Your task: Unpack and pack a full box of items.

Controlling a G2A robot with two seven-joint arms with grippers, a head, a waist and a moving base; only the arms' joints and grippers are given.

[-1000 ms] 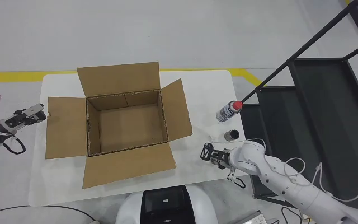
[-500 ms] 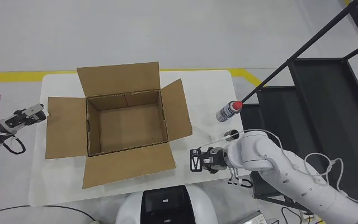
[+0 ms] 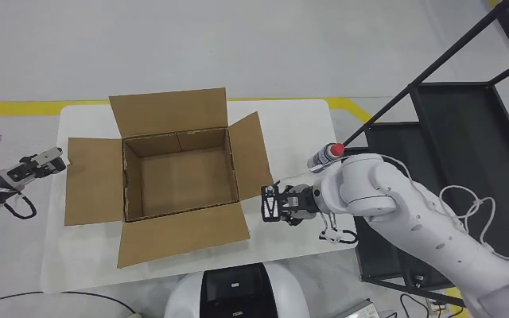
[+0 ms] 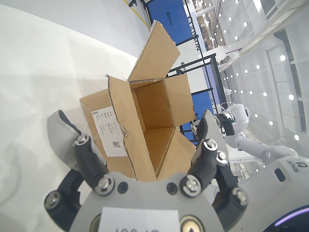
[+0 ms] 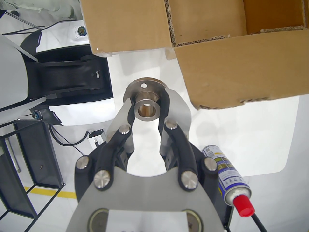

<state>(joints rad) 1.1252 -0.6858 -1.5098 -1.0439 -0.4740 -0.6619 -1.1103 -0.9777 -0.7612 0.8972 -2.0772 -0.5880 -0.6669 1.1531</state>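
Right gripper [image 5: 146, 109] is clamping a silvery flanged steel bushing [image 5: 144, 85], likely heavy, rigid and slippery, by its narrow hub; left gripper [image 4: 132, 124] is hanging with fingers apart.

Pale grey floor [image 3: 238, 40] with a yellow line [image 3: 32, 107] beyond the white table [image 3: 298, 127], a black metal rack [image 3: 453, 119] at the right, blue panels [image 4: 166, 25] and bright ceiling spotlights [image 4: 280, 57] far off.

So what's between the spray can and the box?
Nothing, just bare white table. The top view shows it between the spray can and the cardboard box's nearest flap.
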